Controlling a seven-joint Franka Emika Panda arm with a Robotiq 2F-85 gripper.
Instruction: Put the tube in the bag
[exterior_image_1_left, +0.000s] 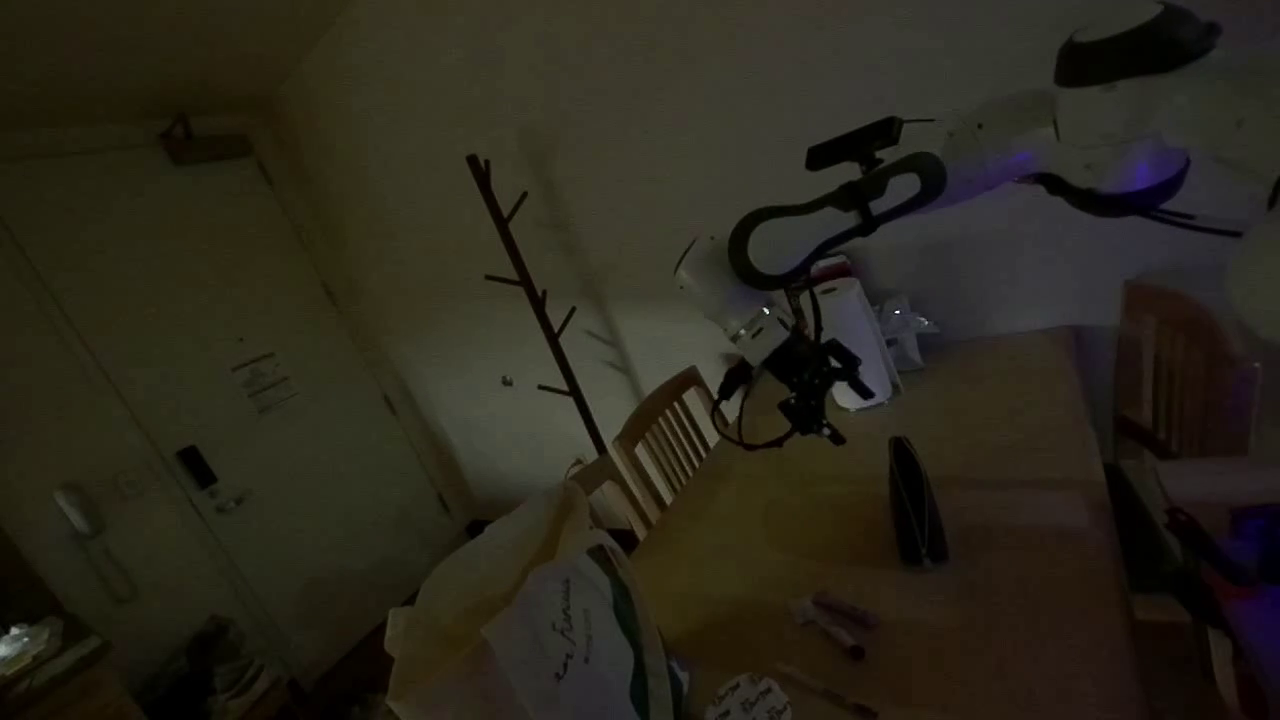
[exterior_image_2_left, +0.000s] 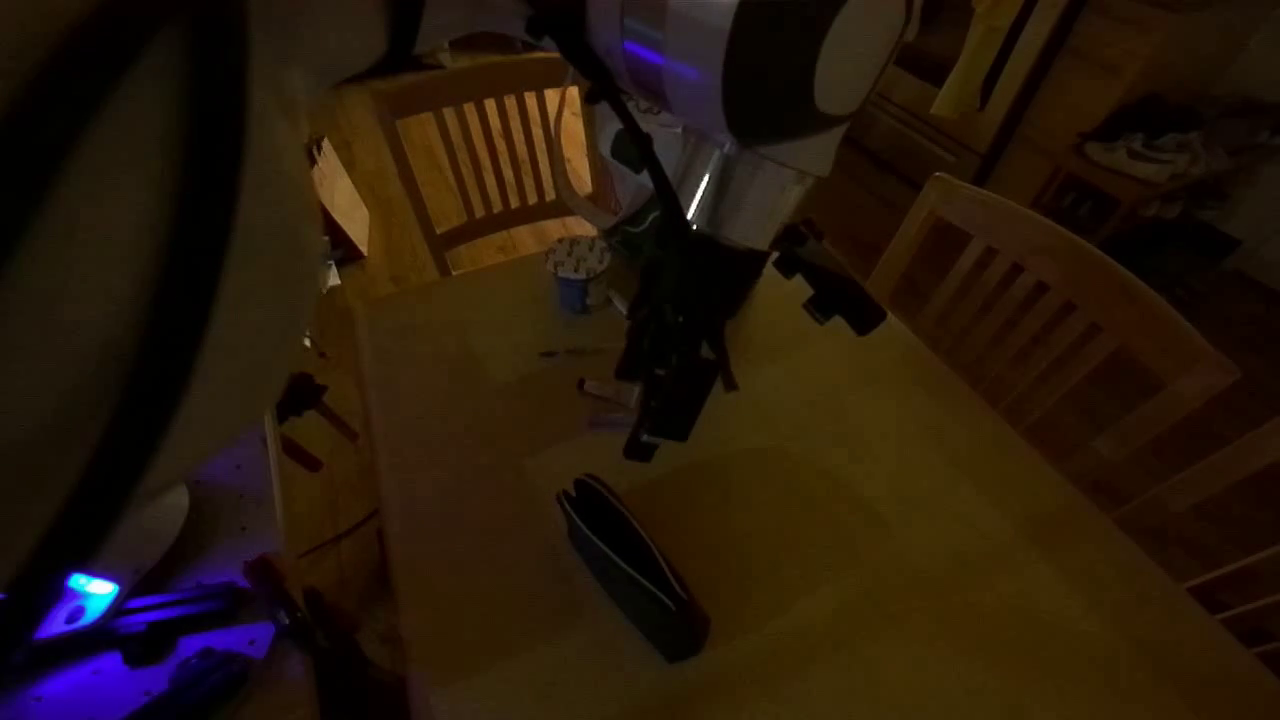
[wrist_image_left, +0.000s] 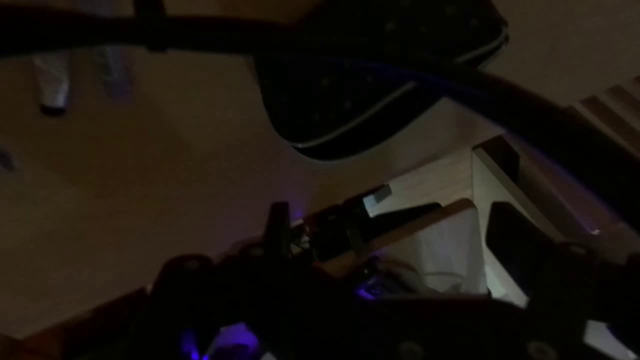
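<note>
From the left in an exterior view, we see a printed shopping bag (exterior_image_1_left: 590, 640) and a round-lidded tub (exterior_image_1_left: 750, 698), both cut off by the lower edge, then two small tubes (exterior_image_1_left: 838, 635) lying close together on the tabletop (exterior_image_1_left: 1010, 600). Farther right sits the dark zip pouch (exterior_image_1_left: 915, 505), its mouth parted; we take it as the bag. In the wrist view, the gripper (wrist_image_left: 390, 204) has its jaws spread wide, with nothing held.

We judge either tube light, smooth, perhaps squeezable and apt to roll; we would pinch its middle, clear of the dark cap (wrist_image_left: 52, 110). Which tube is meant, we cannot tell. Gloom hides their labels and the pouch's inside, and a cable (wrist_image_left: 550, 132) crosses the wrist view.
</note>
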